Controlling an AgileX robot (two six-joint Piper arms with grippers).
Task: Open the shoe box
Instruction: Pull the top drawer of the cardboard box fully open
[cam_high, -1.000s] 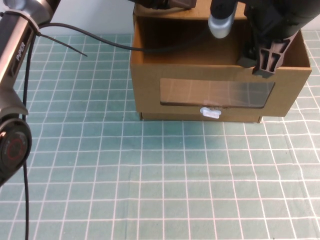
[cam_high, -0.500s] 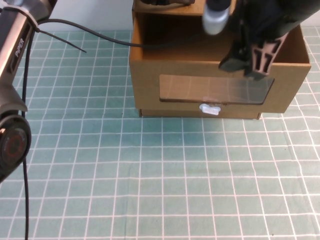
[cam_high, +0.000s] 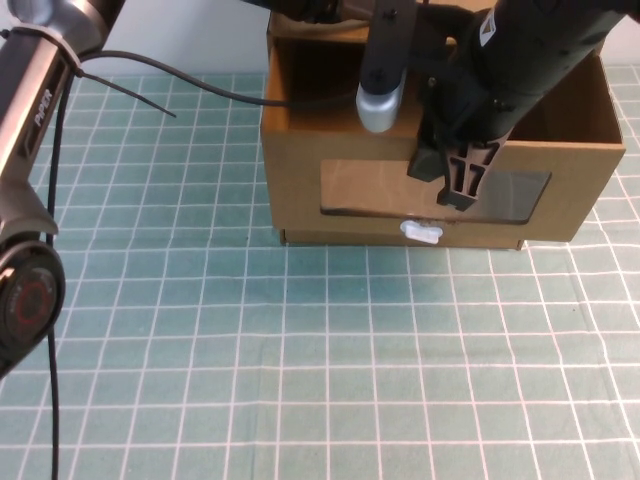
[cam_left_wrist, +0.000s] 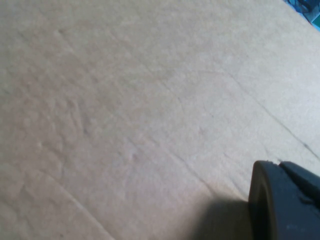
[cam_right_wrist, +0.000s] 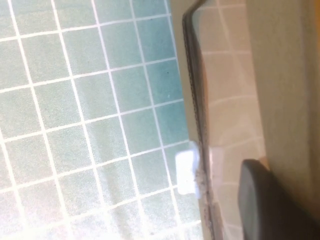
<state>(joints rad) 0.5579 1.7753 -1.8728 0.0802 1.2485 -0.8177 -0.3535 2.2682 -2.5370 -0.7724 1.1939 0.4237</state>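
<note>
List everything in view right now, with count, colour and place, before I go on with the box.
box: one, brown cardboard, far side of the mat
window: one, clear, in the box's front wall
tab: one, white, low on the box front, under the window
mat: one, green with white grid, covers the table
cable: one, black, runs from the left arm to the box
left arm: one, grey and black, left edge
left gripper: one, dark, close against cardboard
right gripper: one, black, at the box front, just above the tab

Shoe box on the table's far side; right pincer before its front wall; left pincer at its rear.
</note>
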